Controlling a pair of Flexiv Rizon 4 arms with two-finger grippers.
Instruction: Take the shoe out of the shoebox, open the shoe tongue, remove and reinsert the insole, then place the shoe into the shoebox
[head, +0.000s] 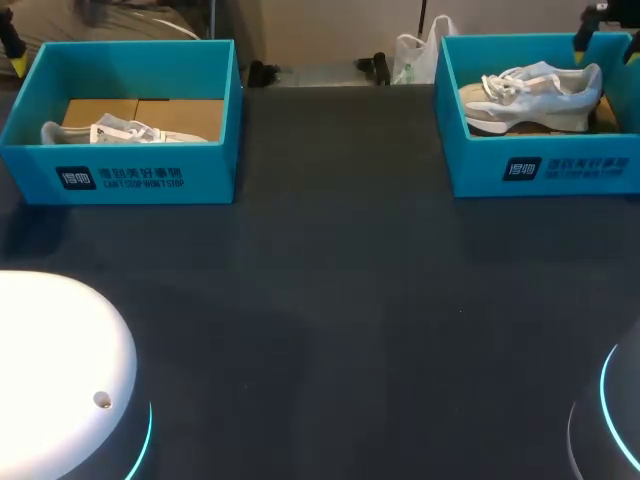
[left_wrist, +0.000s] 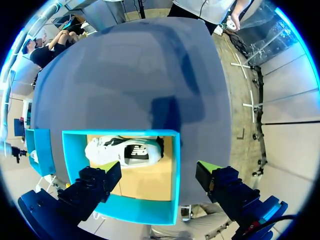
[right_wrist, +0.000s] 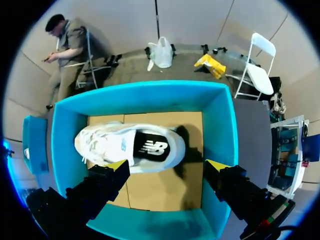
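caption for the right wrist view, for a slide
Right arm's open fingers hover over a white shoe in its teal shoebox

the head camera is looking down from behind over the whole table (head: 330, 300), the left box (head: 140, 175) and the right box (head: 540, 165). each wrist camera is looking straight down into its own box, the right one nearer.

Logged turquoise walls, tan floors on far-left-corner shoebox (head: 120, 175) and far-right-corner shoebox (head: 545, 170). White uppers, black insoles: left shoe (left_wrist: 107, 149), right shoe (right_wrist: 105, 145). Dark grey table (head: 330, 300).
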